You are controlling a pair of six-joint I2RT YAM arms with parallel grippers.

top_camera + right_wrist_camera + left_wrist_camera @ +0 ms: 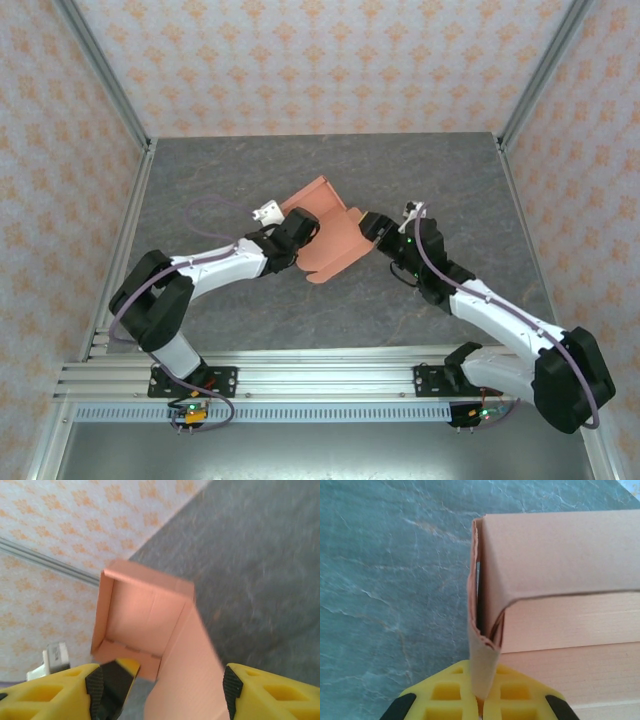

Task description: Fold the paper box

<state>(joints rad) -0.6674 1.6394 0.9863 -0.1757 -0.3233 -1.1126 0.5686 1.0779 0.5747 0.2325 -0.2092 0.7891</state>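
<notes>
Paper box (325, 232) (560, 565) (145, 615): thin salmon-orange card, matte, plain faces, partly folded. Held mid-table (300, 170), between the two claws, tilted. Cannot tell whether any edge rests on the grey marbled surface.

Seen from the right wrist: shallow open tray, low walls standing on three sides, slotted tabs along the lower wall, one long flat flap running from the tray toward the camera. Blurred at the flap's near end.

Seen from the left wrist: corner close up, side wall doubled over itself, raw card edge showing, crease lines crossing the broad panel below.

Left gripper (300, 228) (482, 700): yellow fingers pressed together, pinching the doubled wall at the box's left edge.

Right gripper (378, 228) (175, 685): fingers spread wide, long flap lying between them, no squeeze on it visible.
</notes>
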